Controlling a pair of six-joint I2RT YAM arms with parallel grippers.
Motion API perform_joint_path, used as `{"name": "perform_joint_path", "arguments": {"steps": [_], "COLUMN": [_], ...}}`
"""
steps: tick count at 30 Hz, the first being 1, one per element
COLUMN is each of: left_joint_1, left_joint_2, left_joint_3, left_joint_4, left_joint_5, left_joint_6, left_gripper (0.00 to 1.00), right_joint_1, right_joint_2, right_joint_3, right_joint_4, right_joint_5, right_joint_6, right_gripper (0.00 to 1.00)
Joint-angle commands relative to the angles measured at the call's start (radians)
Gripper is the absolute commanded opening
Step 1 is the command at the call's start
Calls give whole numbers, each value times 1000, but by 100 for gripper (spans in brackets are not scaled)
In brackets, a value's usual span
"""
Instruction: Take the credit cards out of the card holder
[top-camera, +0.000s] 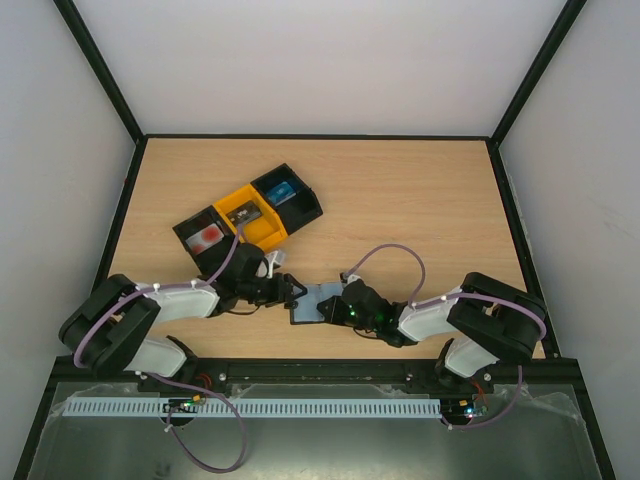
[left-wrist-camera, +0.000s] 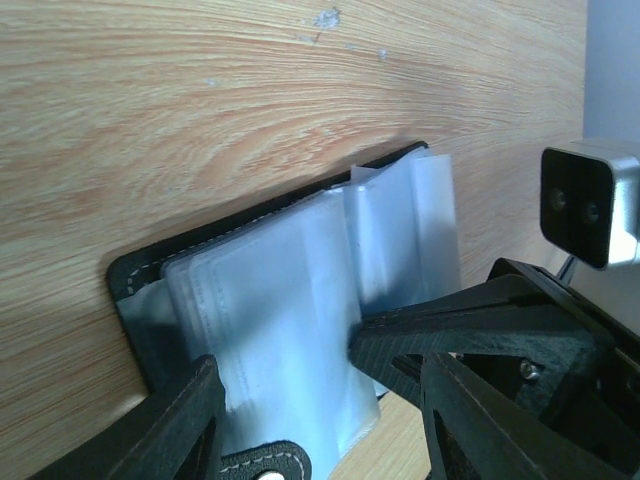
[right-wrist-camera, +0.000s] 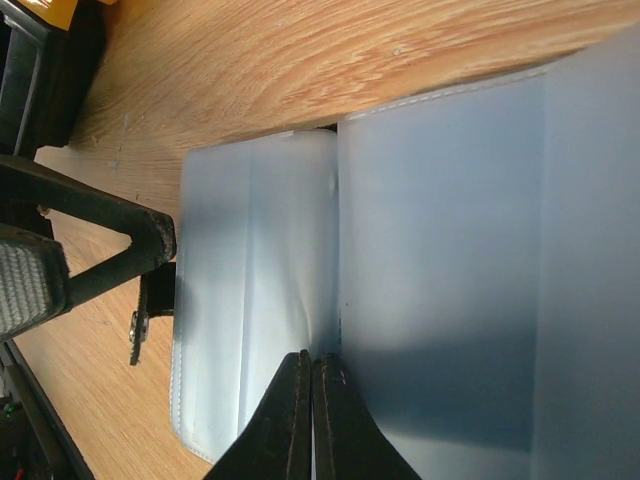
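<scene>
The card holder (top-camera: 311, 300) lies open on the wood between both grippers, its black cover (left-wrist-camera: 135, 275) under frosted blue-grey sleeves (left-wrist-camera: 280, 300). My left gripper (left-wrist-camera: 320, 375) is open and straddles the sleeves' near end, one finger (left-wrist-camera: 185, 420) at their left edge, the other (left-wrist-camera: 470, 420) off to the right. My right gripper (right-wrist-camera: 313, 362) is shut, its tips pressed onto the fold between the sleeves (right-wrist-camera: 440, 250). No card shows inside the sleeves. A red card (top-camera: 207, 237), a dark card (top-camera: 247, 213) and a blue card (top-camera: 283, 191) lie in the bins.
A slanted row of bins stands behind the left arm: black (top-camera: 196, 246), yellow (top-camera: 262, 228), black (top-camera: 305, 207). The holder's stitched tab (left-wrist-camera: 265, 462) sits between my left fingers. The right wrist's camera (left-wrist-camera: 590, 200) hangs close to the left gripper.
</scene>
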Motion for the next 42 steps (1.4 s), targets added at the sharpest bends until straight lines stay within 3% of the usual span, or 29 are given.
{"name": "perform_joint_path", "arguments": {"steps": [1, 15, 30, 42], "left_joint_1": [2, 3, -3, -31], "left_joint_2": [-10, 23, 10, 12], "left_joint_3": [-2, -19, 5, 16], "left_joint_4": [-48, 35, 52, 86], "left_joint_5": [-31, 16, 50, 56], "left_joint_6": [26, -13, -43, -72], "left_gripper": [56, 52, 28, 11], "right_joint_1": [8, 7, 9, 9], "right_joint_2": [21, 25, 48, 120], "right_joint_3": [-31, -32, -22, -25], "right_joint_4": [-34, -16, 16, 170], "right_joint_5": [19, 7, -22, -92], "right_joint_6": [13, 22, 32, 93], "right_gripper": [3, 3, 3, 7]}}
